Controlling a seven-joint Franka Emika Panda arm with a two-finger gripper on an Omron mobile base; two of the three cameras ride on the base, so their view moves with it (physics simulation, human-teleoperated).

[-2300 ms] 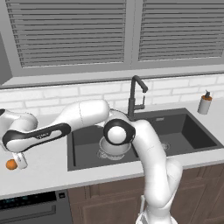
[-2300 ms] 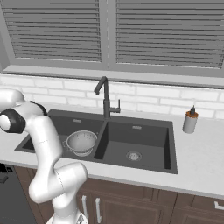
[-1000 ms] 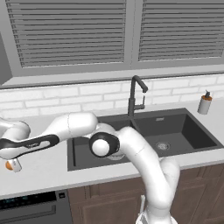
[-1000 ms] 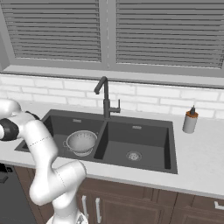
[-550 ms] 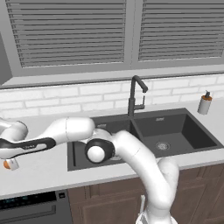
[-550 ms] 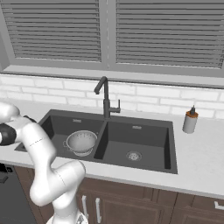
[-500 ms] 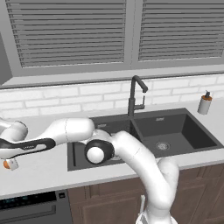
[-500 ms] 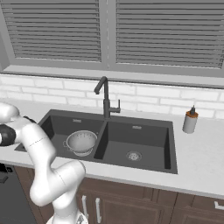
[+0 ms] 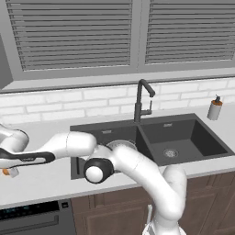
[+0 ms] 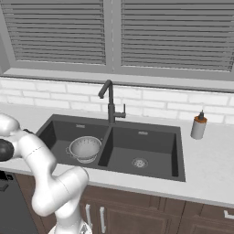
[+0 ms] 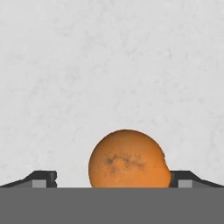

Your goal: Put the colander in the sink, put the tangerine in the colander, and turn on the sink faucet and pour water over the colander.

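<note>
The tangerine (image 11: 127,159) lies on the pale counter between my gripper's (image 11: 113,178) two fingertips. The right fingertip (image 11: 183,177) is at the fruit's side, while the left one (image 11: 41,178) stands well apart, so the gripper is open around it. In the left base view the tangerine (image 9: 4,172) peeks out at the far left edge beside the hand (image 9: 12,171). The colander (image 10: 87,148) sits upright in the left basin of the dark sink (image 10: 151,157); the arm partly hides it (image 9: 120,145) from the left base camera. The faucet (image 10: 109,103) stands behind the divider, with no water running.
A soap bottle (image 10: 198,126) stands on the counter right of the sink. My arm stretches low across the left counter (image 9: 41,176). A dark appliance front (image 9: 32,215) sits below the counter's left end. The window ledge runs behind the faucet.
The arm has swung left and come down low over the counter, bringing the hand to the tangerine. The colander has stayed in the left basin.
</note>
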